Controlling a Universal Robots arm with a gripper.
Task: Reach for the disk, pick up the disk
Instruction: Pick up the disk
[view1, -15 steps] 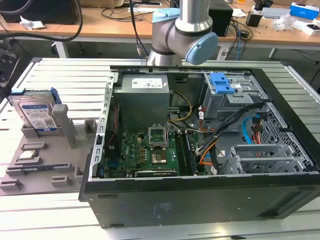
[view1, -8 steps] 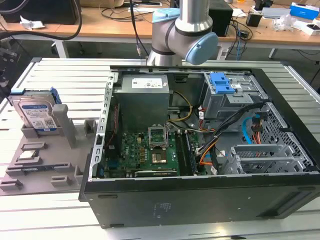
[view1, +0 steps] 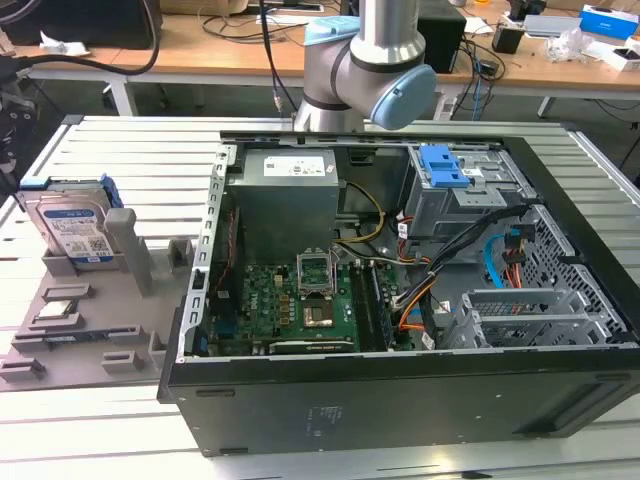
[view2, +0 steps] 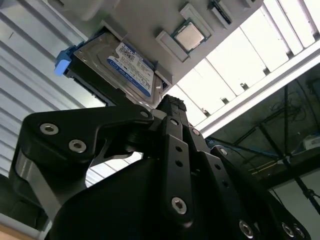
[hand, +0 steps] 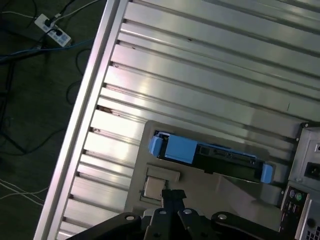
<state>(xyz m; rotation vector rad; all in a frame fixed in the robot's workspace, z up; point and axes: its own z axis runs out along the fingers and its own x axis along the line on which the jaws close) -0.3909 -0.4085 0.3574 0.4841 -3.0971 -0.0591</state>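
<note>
Disk (view1: 72, 228) stands on edge, tilted, in a slot at the far end of a grey holder (view1: 95, 325), label w/ blue print facing up and out, at the exterior view's left. Blue side rail (view1: 108, 192) runs along its far edge. In the second wrist view the disk (view2: 122, 65) shows label side; in the first wrist view (hand: 220, 159) it's edge-on w/ the rail on top. A small silver square chip (view2: 190, 36) lies flat in a pocket of the same holder, near the disk but apart from it. The holder sits on the slatted alu bench (view1: 130, 155), just beside an open PC case (view1: 400, 300) w/ board and cables exposed.

Tool (hand: 173, 194) is clear of the disk, no contact; fingertips look drawn together, narrow, nothing held. In the second wrist view the tool (view2: 170, 102) points toward the disk's lower edge. Arm (view1: 365, 70) stands behind the case.
</note>
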